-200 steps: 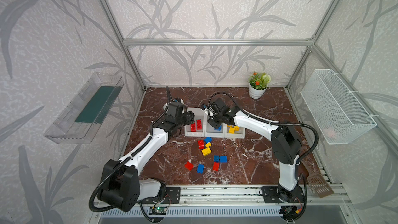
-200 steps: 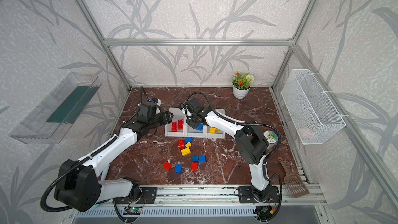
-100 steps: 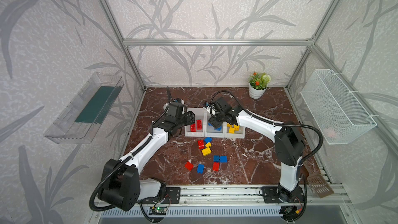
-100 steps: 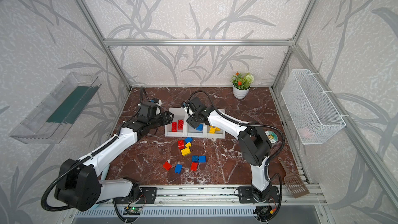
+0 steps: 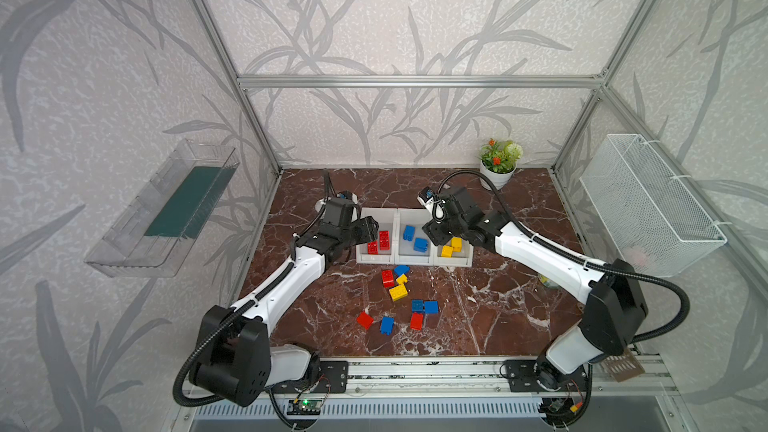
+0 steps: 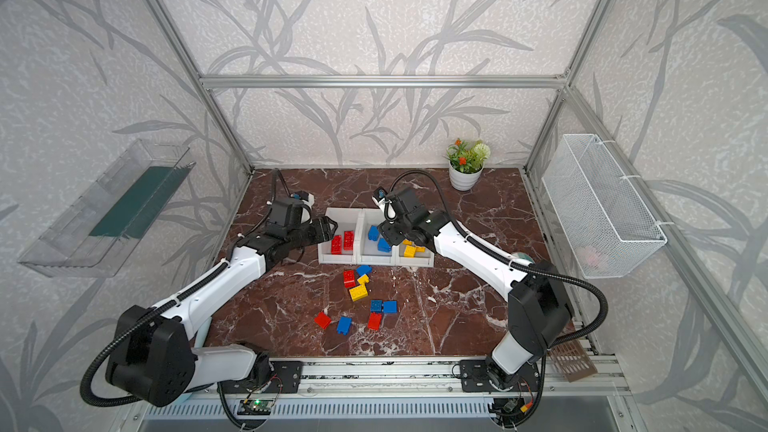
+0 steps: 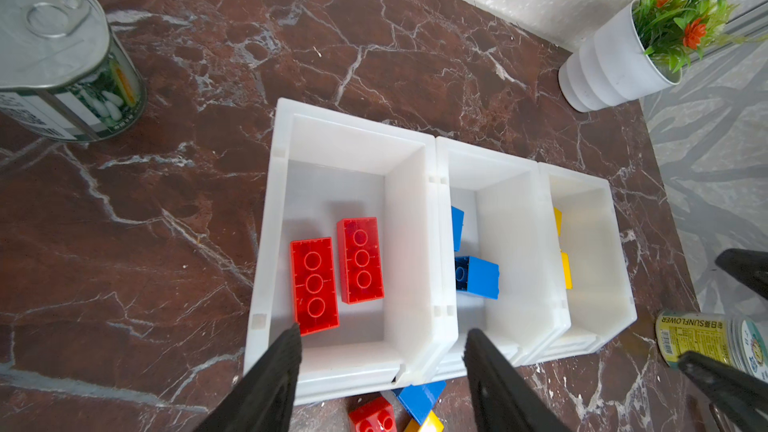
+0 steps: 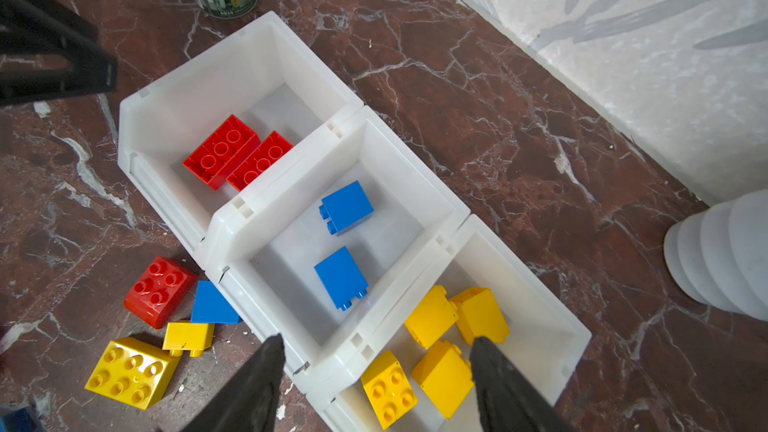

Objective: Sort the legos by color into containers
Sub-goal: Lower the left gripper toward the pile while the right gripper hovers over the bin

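Observation:
The three white containers (image 5: 376, 260) (image 6: 336, 260) stand in a row mid-table. The left one holds two red legos (image 7: 357, 259), the middle one two blue legos (image 8: 340, 278), the right one several yellow legos (image 8: 432, 322). Several loose red, blue and yellow legos (image 5: 399, 292) (image 6: 358, 292) lie on the table in front of the containers. My left gripper (image 5: 370, 228) (image 7: 382, 331) hovers open over the left container's front, holding nothing. My right gripper (image 5: 434, 234) (image 8: 376, 340) hangs open and empty above the wall between the middle and right containers.
A tin can (image 7: 62, 60) stands left of the containers and a labelled jar (image 7: 706, 338) to their right. A white plant pot (image 5: 497, 164) sits at the back right. A wire basket (image 5: 648, 205) and a clear tray (image 5: 166, 209) hang on the side walls.
My right gripper has opened and shifted a little to the right, from over the middle container toward the right one. The left arm has stayed put.

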`<move>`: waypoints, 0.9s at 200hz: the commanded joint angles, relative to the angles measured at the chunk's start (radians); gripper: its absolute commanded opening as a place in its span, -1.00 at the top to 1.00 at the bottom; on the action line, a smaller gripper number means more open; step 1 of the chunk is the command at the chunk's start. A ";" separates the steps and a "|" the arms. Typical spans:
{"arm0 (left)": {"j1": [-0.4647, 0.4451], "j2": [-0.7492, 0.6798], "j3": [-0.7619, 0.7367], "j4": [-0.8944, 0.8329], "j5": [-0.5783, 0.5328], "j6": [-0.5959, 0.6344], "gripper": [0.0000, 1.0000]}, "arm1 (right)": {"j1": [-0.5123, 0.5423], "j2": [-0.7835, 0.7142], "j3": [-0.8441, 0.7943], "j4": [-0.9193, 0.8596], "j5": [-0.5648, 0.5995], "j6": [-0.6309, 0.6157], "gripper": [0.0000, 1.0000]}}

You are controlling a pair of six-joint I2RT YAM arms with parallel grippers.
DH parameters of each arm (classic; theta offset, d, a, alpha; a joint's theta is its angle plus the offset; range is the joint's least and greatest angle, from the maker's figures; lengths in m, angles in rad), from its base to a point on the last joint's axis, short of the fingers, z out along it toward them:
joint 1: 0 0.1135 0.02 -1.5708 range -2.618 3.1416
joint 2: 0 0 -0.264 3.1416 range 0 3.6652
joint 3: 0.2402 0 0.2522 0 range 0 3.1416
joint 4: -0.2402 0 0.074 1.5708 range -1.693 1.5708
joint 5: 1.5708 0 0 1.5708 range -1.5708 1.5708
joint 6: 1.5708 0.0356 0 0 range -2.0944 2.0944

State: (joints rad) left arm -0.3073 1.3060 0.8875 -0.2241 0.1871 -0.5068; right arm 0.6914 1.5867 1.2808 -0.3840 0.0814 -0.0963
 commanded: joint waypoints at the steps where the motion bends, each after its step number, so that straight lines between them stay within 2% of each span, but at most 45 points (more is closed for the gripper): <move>1: 0.002 -0.015 -0.022 -0.011 0.021 0.008 -0.30 | -0.008 -0.061 -0.057 0.033 0.031 0.054 -0.43; 59: -0.029 -0.005 -0.021 -0.047 0.043 0.050 -0.30 | -0.029 -0.148 -0.159 0.046 0.053 0.102 -0.44; 104: -0.153 0.040 -0.023 -0.062 0.039 0.099 -0.30 | -0.033 -0.174 -0.202 0.051 0.069 0.128 -0.44; 131: -0.237 0.106 -0.005 -0.074 0.076 0.122 -0.29 | -0.033 -0.184 -0.214 0.048 0.069 0.136 -0.44; 180: -0.292 0.215 0.057 -0.148 0.127 0.163 -0.27 | -0.033 -0.203 -0.238 0.046 0.081 0.144 -0.44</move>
State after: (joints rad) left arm -0.5819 1.4944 0.8951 -0.3141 0.2825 -0.3855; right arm 0.6609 1.4181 1.0573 -0.3473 0.1455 0.0338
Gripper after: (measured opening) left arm 0.636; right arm 0.720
